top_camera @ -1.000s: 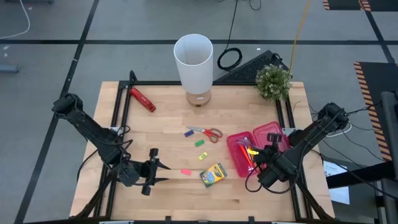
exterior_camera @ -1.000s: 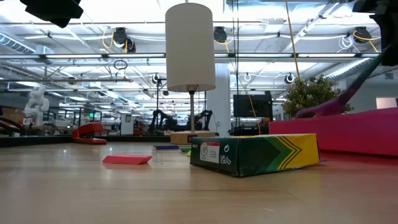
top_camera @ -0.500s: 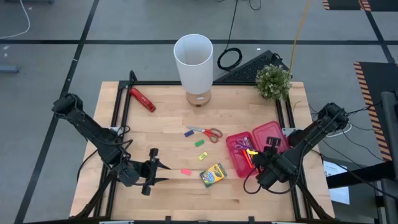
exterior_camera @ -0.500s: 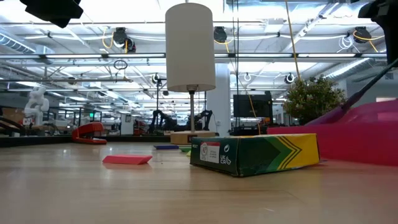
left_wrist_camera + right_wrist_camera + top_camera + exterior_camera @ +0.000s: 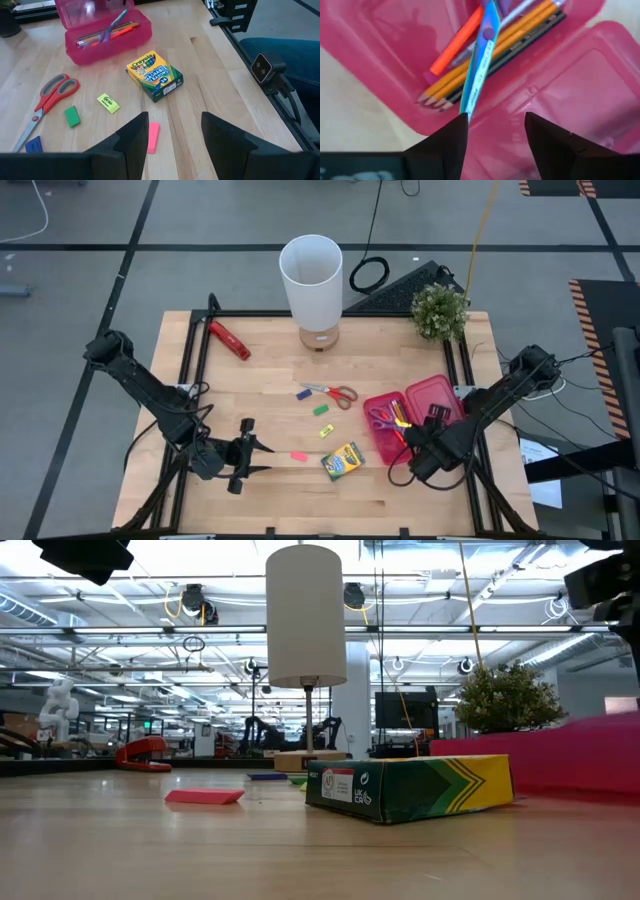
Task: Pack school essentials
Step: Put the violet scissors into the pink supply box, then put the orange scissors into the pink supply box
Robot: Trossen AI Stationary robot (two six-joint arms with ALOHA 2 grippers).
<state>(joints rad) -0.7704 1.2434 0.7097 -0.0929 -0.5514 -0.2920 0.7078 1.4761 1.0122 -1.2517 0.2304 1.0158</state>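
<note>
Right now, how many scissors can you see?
2. The red-handled scissors lie on the table in front of the lamp. The purple-handled scissors lie in the pink case, across the pencils. More could be hidden there.

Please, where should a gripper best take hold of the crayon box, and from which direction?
Probably from straight above, closing across its two long sides at the middle. The crayon box lies flat on the table, printed face up and turned at an angle, with free wood on all sides, so the open left gripper nearby would need to match that angle.
</note>
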